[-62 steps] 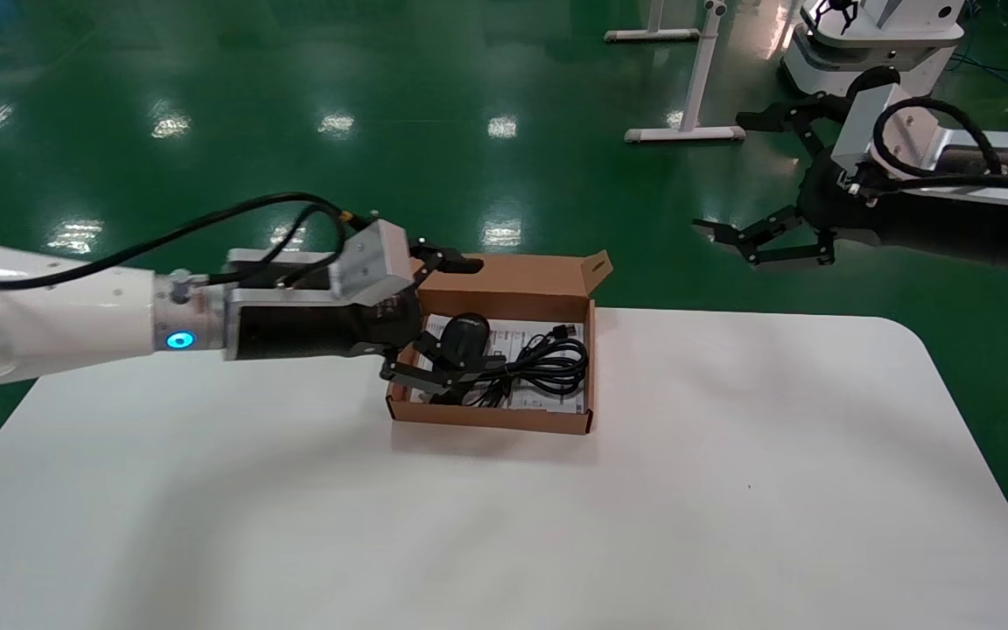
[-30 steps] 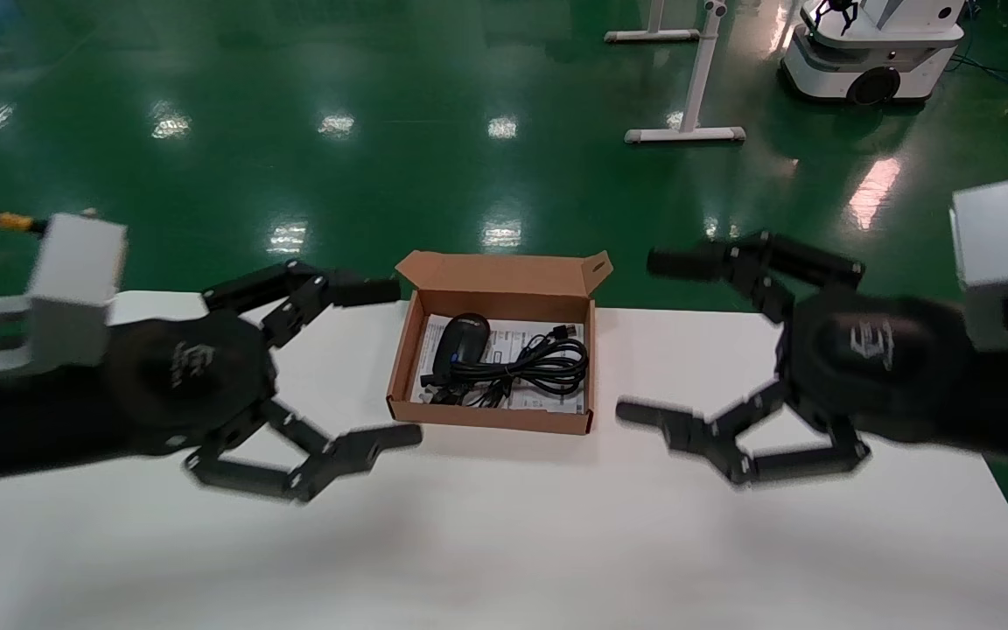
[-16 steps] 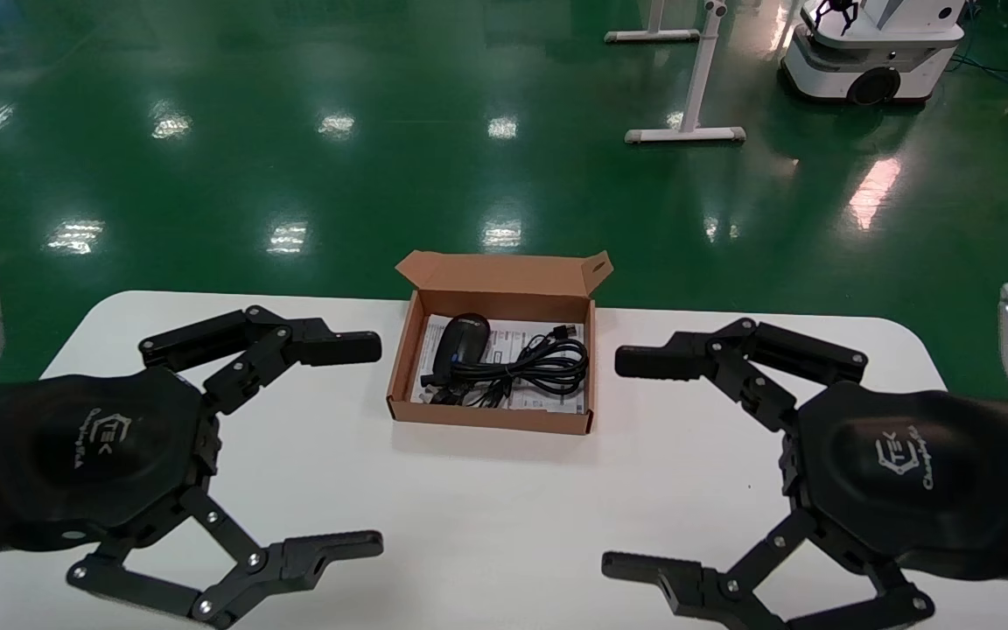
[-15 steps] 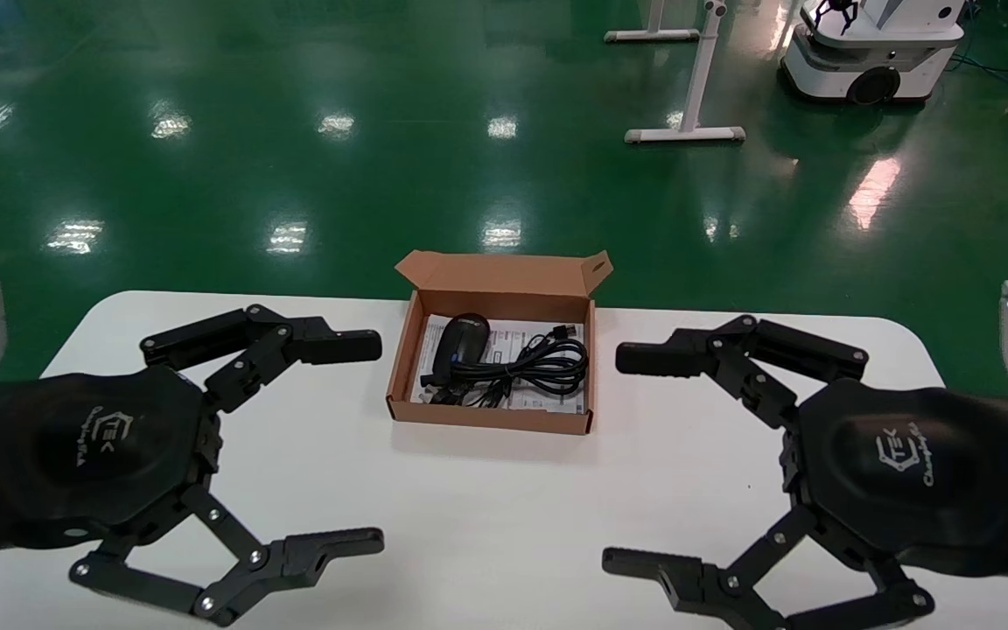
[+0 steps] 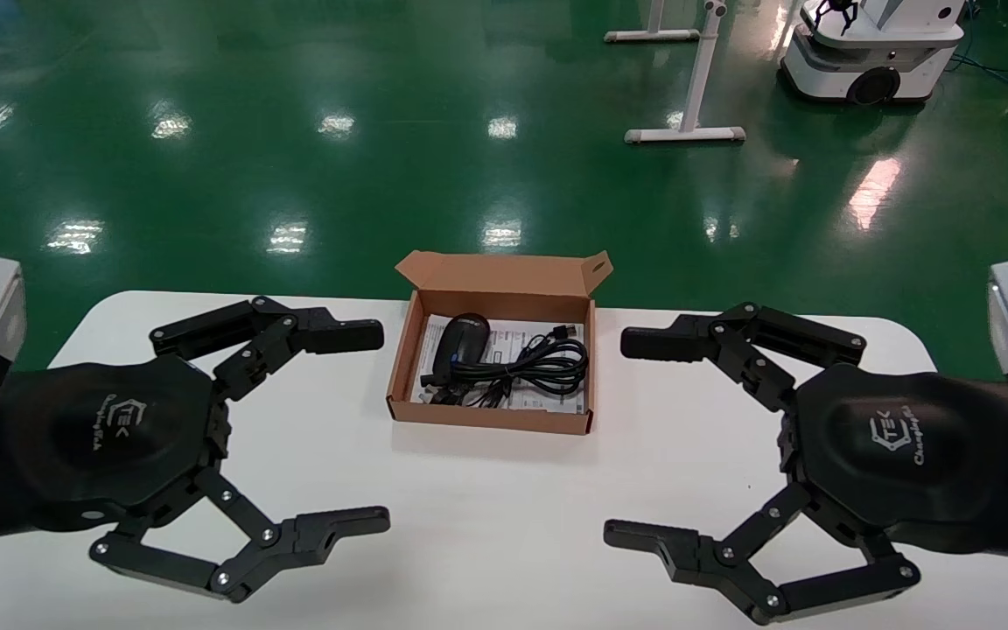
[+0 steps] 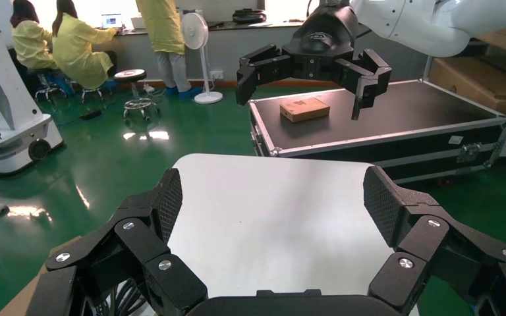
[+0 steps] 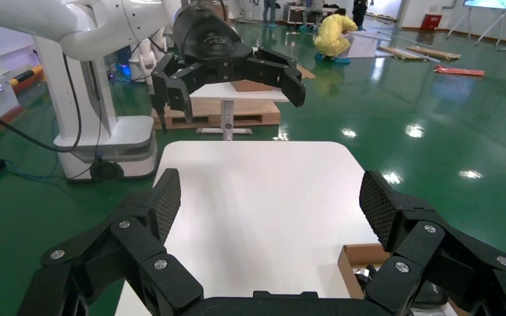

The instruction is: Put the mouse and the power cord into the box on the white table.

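Observation:
The brown cardboard box point(image 5: 491, 418) stands lid-open at the far middle of the white table point(image 5: 486, 516). Inside it lie the black mouse point(image 5: 462, 343) on the left and the coiled power cord point(image 5: 539, 363) on the right. My left gripper point(image 5: 374, 427) hovers open, left of the box and nearer to me, holding nothing. My right gripper point(image 5: 622, 437) mirrors it on the right, also open and holding nothing. In the left wrist view my left gripper point(image 6: 273, 204) frames bare table. In the right wrist view my right gripper point(image 7: 270, 197) has a box corner point(image 7: 356, 260) beside one finger.
Green floor surrounds the table. A white robot base point(image 5: 871, 52) and white stand legs point(image 5: 688, 131) stand far back on the right. In the left wrist view a black flight case point(image 6: 382, 125) lies beyond the table's right end.
The left gripper has left the box, where it was at the mouse. Both arms have swung close to me, flanking the box. Mouse and cord have stayed put.

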You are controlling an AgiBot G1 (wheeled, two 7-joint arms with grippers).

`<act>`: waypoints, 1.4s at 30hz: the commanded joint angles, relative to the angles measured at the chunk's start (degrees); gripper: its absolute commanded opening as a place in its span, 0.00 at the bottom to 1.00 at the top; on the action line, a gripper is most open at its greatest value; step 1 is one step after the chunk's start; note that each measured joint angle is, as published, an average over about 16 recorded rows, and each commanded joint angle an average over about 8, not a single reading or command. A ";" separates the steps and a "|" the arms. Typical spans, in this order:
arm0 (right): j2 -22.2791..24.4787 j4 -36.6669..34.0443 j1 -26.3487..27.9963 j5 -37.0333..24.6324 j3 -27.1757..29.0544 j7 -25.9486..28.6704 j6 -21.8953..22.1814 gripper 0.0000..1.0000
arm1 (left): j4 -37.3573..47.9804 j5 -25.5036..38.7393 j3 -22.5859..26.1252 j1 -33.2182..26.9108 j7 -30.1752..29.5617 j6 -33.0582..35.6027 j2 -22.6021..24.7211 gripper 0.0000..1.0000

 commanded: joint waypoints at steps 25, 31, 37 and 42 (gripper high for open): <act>-0.17 -0.60 0.42 -0.34 -0.21 -0.31 0.17 1.00 | 0.56 0.41 0.26 -0.34 0.20 -0.18 0.33 1.00; -0.19 -0.63 0.44 -0.36 -0.23 -0.34 0.19 1.00 | 0.59 0.43 0.28 -0.36 0.22 -0.20 0.35 1.00; -0.20 -0.65 0.46 -0.38 -0.24 -0.36 0.19 1.00 | 0.61 0.45 0.30 -0.37 0.24 -0.21 0.38 1.00; -0.20 -0.67 0.47 -0.39 -0.24 -0.36 0.19 1.00 | 0.63 0.47 0.31 -0.39 0.24 -0.21 0.39 1.00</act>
